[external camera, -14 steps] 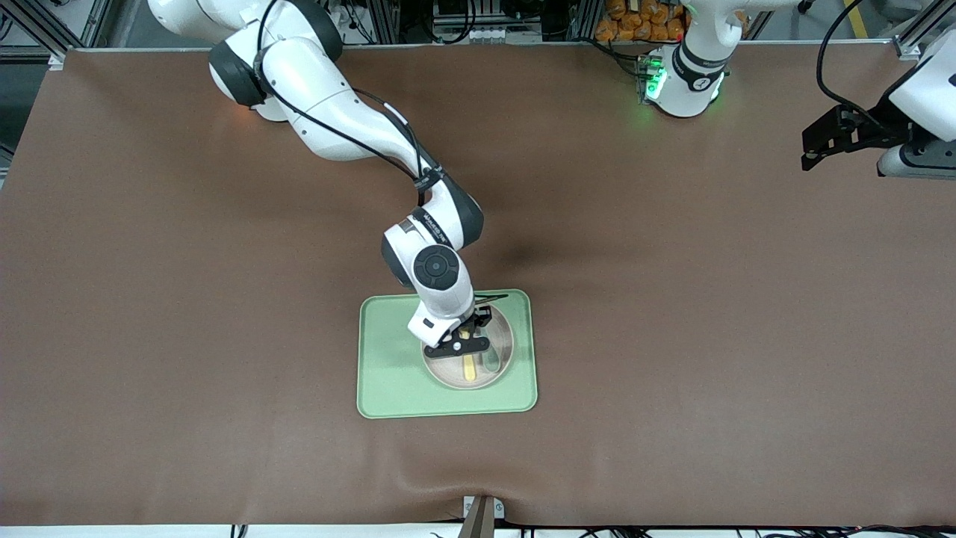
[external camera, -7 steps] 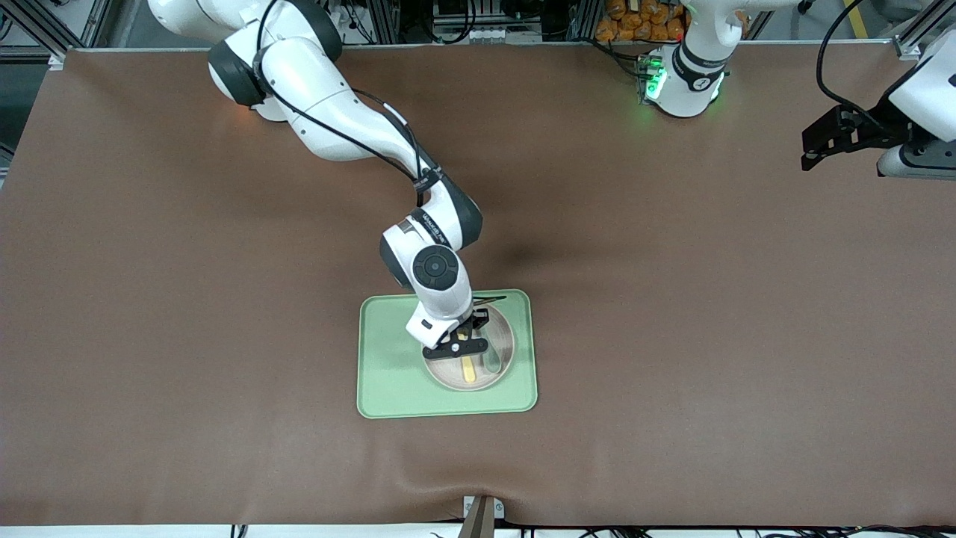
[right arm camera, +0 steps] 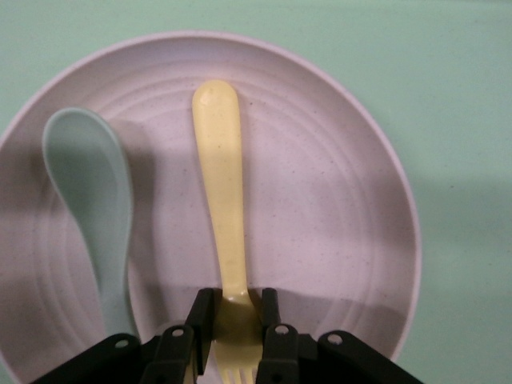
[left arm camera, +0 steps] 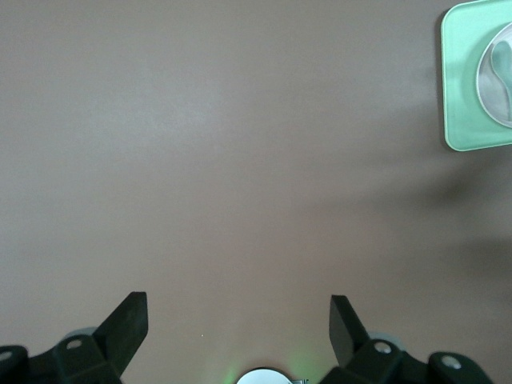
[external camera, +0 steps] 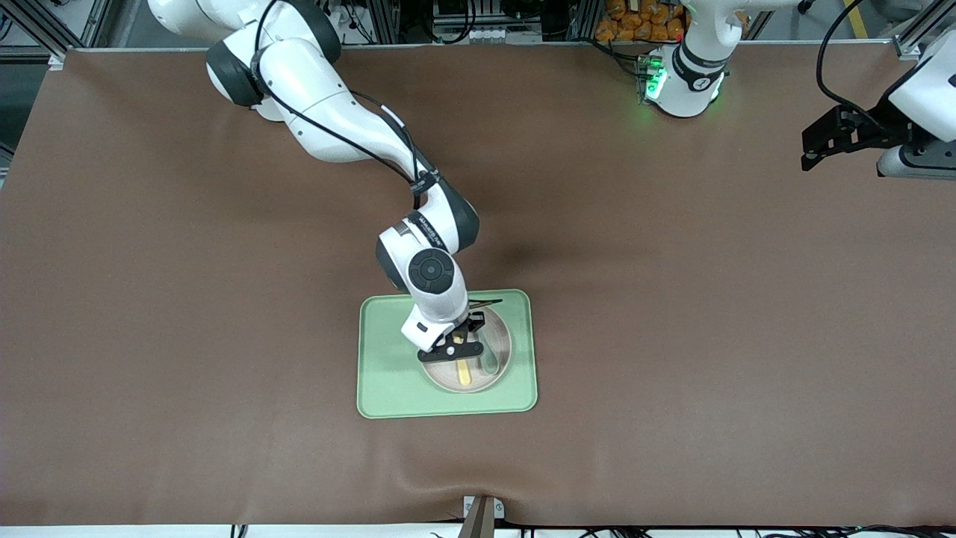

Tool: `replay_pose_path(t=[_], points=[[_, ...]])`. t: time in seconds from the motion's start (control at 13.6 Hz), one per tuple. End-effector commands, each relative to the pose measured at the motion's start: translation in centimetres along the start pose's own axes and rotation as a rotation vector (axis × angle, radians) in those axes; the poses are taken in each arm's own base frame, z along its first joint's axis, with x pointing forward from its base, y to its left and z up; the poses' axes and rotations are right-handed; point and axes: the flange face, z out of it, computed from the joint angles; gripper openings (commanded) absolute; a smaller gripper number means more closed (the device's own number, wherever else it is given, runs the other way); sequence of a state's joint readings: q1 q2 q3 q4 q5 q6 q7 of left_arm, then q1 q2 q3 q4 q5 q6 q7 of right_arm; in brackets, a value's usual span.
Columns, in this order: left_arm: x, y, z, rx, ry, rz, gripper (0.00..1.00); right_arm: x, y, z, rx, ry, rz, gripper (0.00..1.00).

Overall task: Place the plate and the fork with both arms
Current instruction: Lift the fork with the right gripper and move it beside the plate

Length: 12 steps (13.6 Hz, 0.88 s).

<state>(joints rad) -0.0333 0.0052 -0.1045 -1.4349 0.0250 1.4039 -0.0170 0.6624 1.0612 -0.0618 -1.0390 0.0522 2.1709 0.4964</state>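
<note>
The off-white plate (external camera: 503,345) sits on the light-green tray (external camera: 388,388). My right gripper (external camera: 452,350) is low over the plate, shut on the pale-yellow fork (external camera: 464,373). In the right wrist view the right gripper (right arm camera: 234,308) pinches the fork (right arm camera: 220,184) at its neck, just above the tines. The handle stretches out across the plate (right arm camera: 336,208). My left gripper (external camera: 809,155) waits over the left arm's end of the table. In the left wrist view the left gripper (left arm camera: 238,308) is open over bare mat with nothing between its fingers (left arm camera: 128,320).
A grey-green spoon (right arm camera: 88,176) lies in the plate beside the fork, and the front view shows the spoon (external camera: 489,363) too. The tray (left arm camera: 460,104) shows at a corner of the left wrist view. Brown mat covers the table around the tray.
The right gripper's fingers have closed the last bit onto the fork. The right hand has shifted slightly across the plate toward the front camera. The left arm has not moved.
</note>
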Motion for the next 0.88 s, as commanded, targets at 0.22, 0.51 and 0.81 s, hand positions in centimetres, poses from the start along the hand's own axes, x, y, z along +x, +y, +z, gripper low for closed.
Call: replay_pose_path(t=[0.22,0.51,0.81], points=[[-0.1,-0.1,-0.5,-0.005,0.013,0.019,1.00,1.0,1.5,-2.2,-0.008,-0.042,0.031,0.00],[0.0,-0.1,-0.4,-0.005,0.011,0.019,1.00,2.1,3.0,-3.5,0.019,-0.052,0.067,0.00],[0.0,-0.1,-0.3,-0.005,0.010,0.021,1.00,3.4,5.5,-6.2,0.030,-0.058,0.106,0.00]])
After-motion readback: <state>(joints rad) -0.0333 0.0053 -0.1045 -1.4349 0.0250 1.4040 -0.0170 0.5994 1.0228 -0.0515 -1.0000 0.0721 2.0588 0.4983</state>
